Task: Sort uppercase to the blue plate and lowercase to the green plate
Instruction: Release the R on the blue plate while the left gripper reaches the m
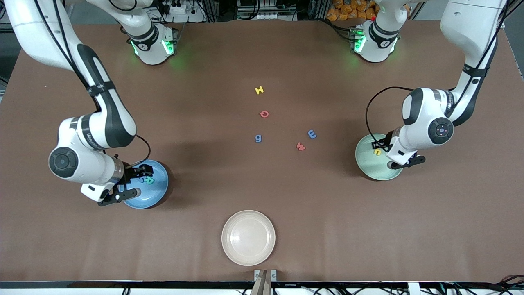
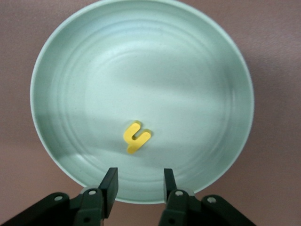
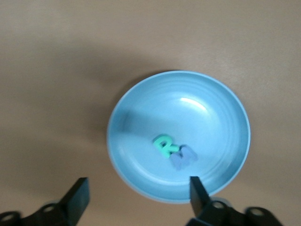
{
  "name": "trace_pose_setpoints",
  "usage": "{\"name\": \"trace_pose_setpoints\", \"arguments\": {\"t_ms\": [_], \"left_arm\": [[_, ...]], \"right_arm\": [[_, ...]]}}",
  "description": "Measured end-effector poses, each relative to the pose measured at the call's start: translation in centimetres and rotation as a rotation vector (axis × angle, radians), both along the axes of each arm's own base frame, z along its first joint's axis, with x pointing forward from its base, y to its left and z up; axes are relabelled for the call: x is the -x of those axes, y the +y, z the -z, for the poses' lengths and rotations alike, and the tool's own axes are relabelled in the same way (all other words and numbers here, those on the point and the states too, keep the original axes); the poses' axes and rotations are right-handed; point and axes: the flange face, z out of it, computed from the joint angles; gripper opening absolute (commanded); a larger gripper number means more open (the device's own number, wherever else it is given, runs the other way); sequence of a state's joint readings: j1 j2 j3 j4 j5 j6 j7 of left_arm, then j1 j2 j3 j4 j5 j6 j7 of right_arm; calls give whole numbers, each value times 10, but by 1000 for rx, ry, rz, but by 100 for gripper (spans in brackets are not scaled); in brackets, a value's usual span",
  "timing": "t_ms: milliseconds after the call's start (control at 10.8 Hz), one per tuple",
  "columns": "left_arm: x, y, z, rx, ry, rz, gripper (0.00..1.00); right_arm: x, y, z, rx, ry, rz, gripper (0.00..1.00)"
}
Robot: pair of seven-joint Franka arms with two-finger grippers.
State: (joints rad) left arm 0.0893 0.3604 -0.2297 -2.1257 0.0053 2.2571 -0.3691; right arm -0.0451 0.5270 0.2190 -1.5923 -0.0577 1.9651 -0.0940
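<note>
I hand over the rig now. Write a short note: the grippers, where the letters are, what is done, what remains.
Left gripper: open, empty, over the green plate, where the yellow h lies.
Right gripper: open, empty, over the blue plate, which holds the teal R and blue M.
Done: R, M, h.
Left on the table: yellow H, red Q, blue g, red w, blue m.

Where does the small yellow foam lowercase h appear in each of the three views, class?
Front view: the small yellow foam lowercase h lies in the round pale green plate, under the left tool.
Left wrist view: on that plate, just ahead of the open tool, h.
Right wrist view: not in it.
Shared landmark: the green plate.
</note>
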Motion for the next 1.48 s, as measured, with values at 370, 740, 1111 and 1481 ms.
{"name": "trace_pose_setpoints", "arguments": {"t_ms": [370,740,1111,1481], "left_arm": [[7,-70,-16,-24,-11,-168,55],[22,-128,-32,-29,-25,-287,57],[41,-174,-31,-12,-61,-376,59],[71,-223,-15,15,-88,-408,59]], "right_arm": [[33,86,-72,-9,25,120,100],[66,109,-126,24,28,161,100],[132,172,-155,53,6,176,100],[224,264,-128,48,-64,198,100]]}}
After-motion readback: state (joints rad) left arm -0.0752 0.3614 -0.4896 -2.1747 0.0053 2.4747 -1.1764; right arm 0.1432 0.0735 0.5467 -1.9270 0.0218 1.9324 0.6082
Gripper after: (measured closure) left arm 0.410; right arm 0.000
